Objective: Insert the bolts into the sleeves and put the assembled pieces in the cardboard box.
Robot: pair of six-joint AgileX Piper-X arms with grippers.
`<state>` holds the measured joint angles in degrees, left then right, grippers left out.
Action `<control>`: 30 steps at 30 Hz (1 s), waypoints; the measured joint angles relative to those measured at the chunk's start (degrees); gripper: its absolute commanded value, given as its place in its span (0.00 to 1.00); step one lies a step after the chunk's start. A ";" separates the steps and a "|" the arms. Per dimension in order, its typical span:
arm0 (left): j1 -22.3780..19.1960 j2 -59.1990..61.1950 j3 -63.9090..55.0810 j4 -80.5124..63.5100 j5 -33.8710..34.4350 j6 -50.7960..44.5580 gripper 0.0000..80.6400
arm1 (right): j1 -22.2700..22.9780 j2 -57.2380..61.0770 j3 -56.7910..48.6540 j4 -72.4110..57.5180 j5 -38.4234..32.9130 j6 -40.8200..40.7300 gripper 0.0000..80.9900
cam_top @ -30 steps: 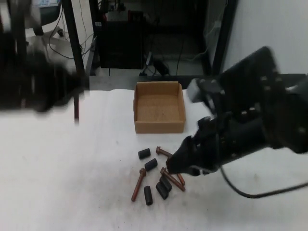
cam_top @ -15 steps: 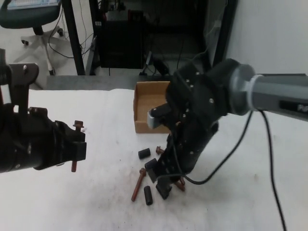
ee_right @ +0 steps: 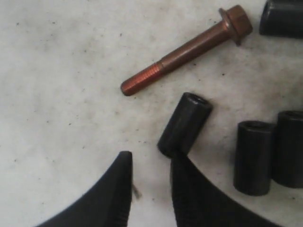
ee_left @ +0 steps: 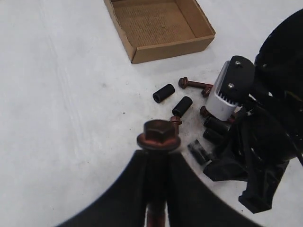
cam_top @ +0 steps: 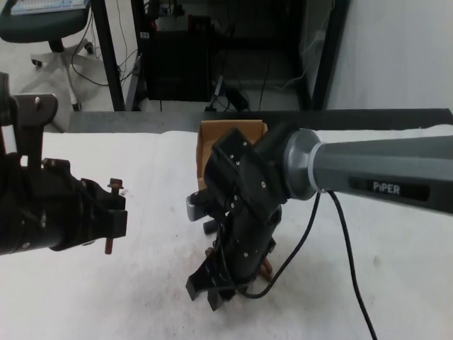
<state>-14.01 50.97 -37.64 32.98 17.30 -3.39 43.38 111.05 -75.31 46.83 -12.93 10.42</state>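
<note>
On the white worktop [cam_top: 106, 297], an open brown cardboard box [ee_left: 170, 49] sits beyond the parts pile. Right pincer [ee_right: 150, 160]: low over the pile, narrow gap, gripping nothing, one finger at the end of a short black cylindrical sleeve [ee_right: 185, 124]. Left pincer [ee_left: 157, 158]: clamped on the shank of a copper-coloured hex-head bolt [ee_left: 158, 135], axis upright, head up, well apart from the pile. Sleeve lies flat, open bore facing away from the right pincer. Likely light, rigid, smooth and prone to roll, so grab across the barrel mid-length.
</note>
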 measured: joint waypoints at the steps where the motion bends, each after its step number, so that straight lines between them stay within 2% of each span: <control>1: 0.00 0.00 0.00 0.00 0.00 0.00 0.00 | 0.00 0.04 0.00 0.02 0.78 -0.01 0.36; 5: 0.00 0.00 0.00 0.00 0.00 0.00 0.00 | -0.20 0.02 -0.80 0.02 1.80 -0.01 0.45; 30: 0.00 0.00 0.00 1.29 -1.36 0.64 0.00 | -0.47 2.49 -2.63 -1.03 4.24 -2.25 0.45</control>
<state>-14.01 50.97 -37.64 34.27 15.94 -2.75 42.91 113.54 -77.95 45.80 -8.69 8.17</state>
